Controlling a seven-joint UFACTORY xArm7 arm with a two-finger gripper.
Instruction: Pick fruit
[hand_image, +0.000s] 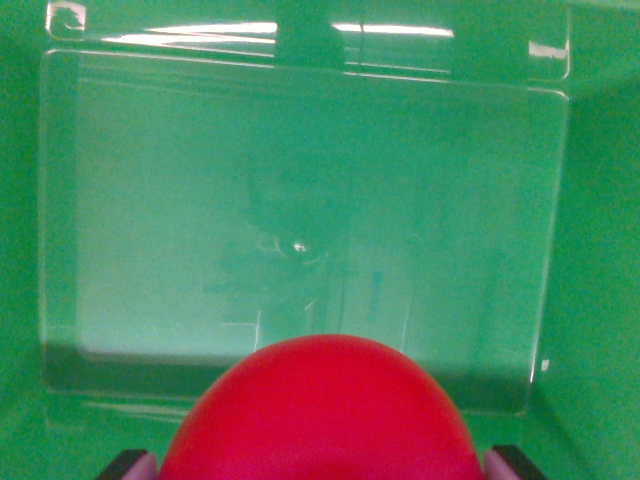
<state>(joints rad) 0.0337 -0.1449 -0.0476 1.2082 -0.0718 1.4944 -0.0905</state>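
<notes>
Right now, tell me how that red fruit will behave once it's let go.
The red fruit looks round and smooth, so it may roll if dropped into the clear bin below. Its glossy skin could slip between the claw tips. It seems firm, not squashed.

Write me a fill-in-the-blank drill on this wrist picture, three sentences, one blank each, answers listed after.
1. The round fruit between the gripper's fingertips is ____ in colour.
2. The clear plastic bin lying beyond the fruit rests on a ____ surface.
3. The fruit sits at the ____ edge of the wrist view.

Missing words: red; green; bottom
</notes>
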